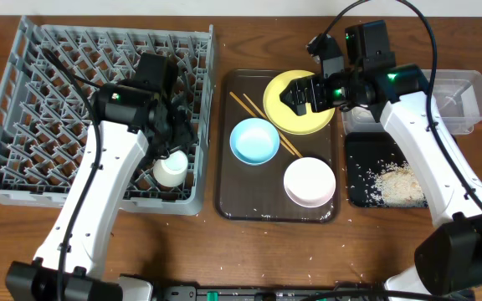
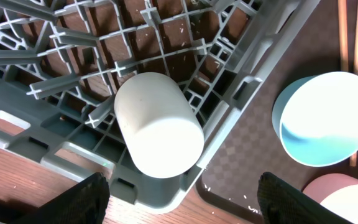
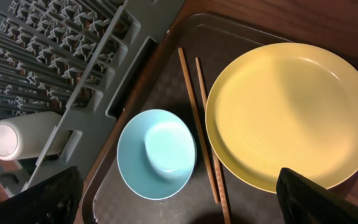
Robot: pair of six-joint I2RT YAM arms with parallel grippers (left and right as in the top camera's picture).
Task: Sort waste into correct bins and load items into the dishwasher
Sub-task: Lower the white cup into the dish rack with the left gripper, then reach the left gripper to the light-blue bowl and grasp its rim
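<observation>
1. Dish rack (image 1: 23, 100): grey lattice with pegs, on the tabletop's left.
2. Serving tray (image 1: 224, 180): dark brown, just right of the rack.
3. Plate (image 3: 291, 112): round, yellow, at the tray's far right.
4. Black tray (image 1: 358, 167): glossy, right of the serving tray, holding pale rice scraps (image 1: 396, 184).
5. Clear tub (image 1: 467, 92): behind the black tray.
6. Left tool (image 2: 182, 199): fingers apart, above the cup.
7. Right tool (image 3: 179, 186): fingers apart, over the plate's edge.
8. White bowl (image 1: 310, 181): tray, near right.
9. Blue bowl (image 1: 254, 140): tray centre.
10. Cup (image 1: 172, 170): pale cream, on its side in the rack's near-right corner.
11. Chopsticks (image 3: 193, 106): thin wood, between the blue bowl and the plate.
</observation>
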